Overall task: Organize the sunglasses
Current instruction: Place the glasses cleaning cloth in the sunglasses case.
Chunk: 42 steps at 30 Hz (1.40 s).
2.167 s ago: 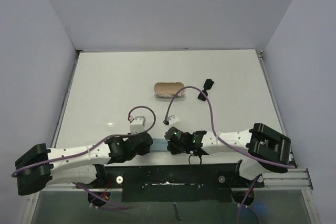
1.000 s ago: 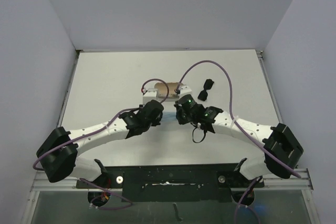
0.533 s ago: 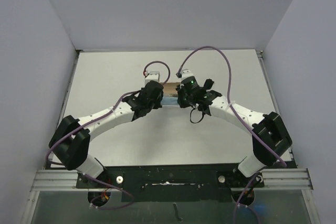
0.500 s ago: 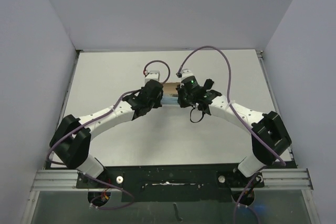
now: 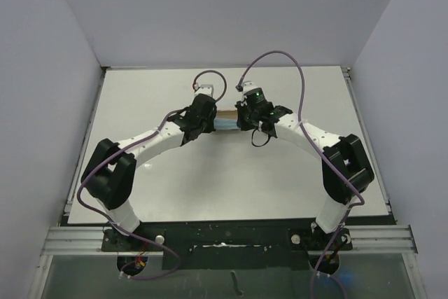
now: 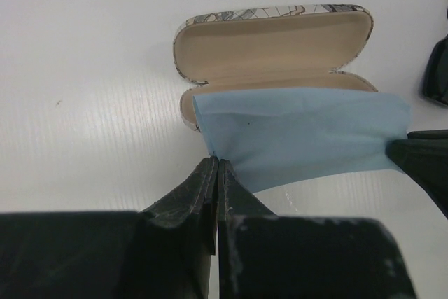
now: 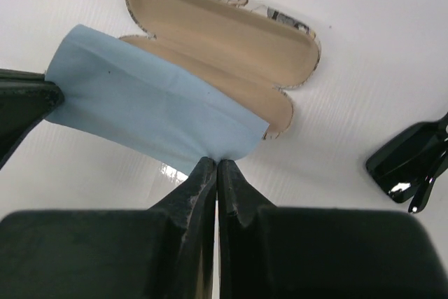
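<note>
My left gripper (image 6: 215,164) has its fingers pressed together on the near left corner of the light blue cloth (image 6: 301,131). My right gripper (image 7: 215,164) is squeezed the same way on the near right corner. No gap shows between either pair of fingers, only the thin edge of the fabric. Between the two pinches the cloth is spread out flat and fairly taut, with a few soft creases running across it.

The cloth reaches out over the near half of the open case (image 6: 273,43). It hides most of that half, so only the rounded ends of the shell peep out at its left and right. I cannot tell whether the fabric rests on the rim or hangs just above it. The far half of the case is uncovered and shows its tan lining, with a strip of the grey marbled outside along the far rim. The case lies lengthwise from left to right on the white table (image 5: 140,103), about midway across and towards the far side.

The sunglasses (image 7: 409,166) lie on the table to the right of the case, near its right end but apart from it. Neither gripper is touching them, nor is the cloth. My right wrist camera shows one glossy dark lens and the thin black arms, with the rest cut off at the picture's edge. From above, my right arm hides most of them.
</note>
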Each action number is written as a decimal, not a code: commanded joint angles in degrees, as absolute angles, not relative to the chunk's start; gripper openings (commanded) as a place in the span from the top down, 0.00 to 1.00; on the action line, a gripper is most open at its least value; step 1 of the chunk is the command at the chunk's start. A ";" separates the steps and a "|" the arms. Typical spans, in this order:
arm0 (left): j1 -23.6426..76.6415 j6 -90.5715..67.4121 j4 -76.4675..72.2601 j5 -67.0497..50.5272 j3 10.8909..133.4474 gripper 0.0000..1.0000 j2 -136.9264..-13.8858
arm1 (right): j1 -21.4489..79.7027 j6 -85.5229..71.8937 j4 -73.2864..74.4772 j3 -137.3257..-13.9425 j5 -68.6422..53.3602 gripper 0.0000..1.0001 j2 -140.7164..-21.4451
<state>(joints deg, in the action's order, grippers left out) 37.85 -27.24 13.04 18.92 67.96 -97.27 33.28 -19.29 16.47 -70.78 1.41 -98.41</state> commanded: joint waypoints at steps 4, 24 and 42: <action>35.10 -24.87 9.65 16.93 73.66 1.00 -100.73 | 29.98 -16.15 16.11 -77.98 -0.88 1.00 -102.32; 32.40 -24.52 7.46 15.26 77.01 1.00 -107.62 | 27.34 -15.71 15.38 -82.46 -4.41 1.00 -109.78; 32.21 -24.48 7.29 15.48 78.62 1.00 -110.45 | 25.88 -15.67 14.68 -84.32 -6.77 1.00 -113.42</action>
